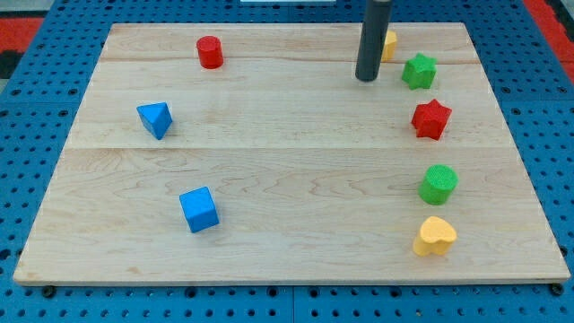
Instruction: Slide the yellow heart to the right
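Observation:
The yellow heart (435, 237) lies near the view's bottom right of the wooden board (287, 206). My tip (366, 79) is near the view's top, far above the heart, just left of a green star (419, 71). The rod partly hides a yellow block (389, 45) at the top edge; its shape cannot be made out.
A red star (431, 118) and a green cylinder (439, 184) lie between the green star and the heart. A red cylinder (210, 52) is at the top left. A blue triangle (155, 119) and a blue cube (198, 210) are on the left.

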Robot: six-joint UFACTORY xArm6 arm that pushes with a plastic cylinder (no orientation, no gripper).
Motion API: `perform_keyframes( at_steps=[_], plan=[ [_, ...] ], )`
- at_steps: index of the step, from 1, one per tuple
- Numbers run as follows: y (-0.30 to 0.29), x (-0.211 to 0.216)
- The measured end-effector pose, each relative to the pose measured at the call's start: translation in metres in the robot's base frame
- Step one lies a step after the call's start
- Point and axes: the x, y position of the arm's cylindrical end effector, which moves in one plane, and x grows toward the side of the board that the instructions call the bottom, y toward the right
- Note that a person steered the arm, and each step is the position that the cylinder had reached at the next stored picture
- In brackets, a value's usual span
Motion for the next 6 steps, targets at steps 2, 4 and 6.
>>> perform_keyframes(
  at_steps=[2, 4, 6],
  plan=[
    [0.019, 0.085],
    [0.005, 0.187],
    [-0.012, 0.240]
  ],
)
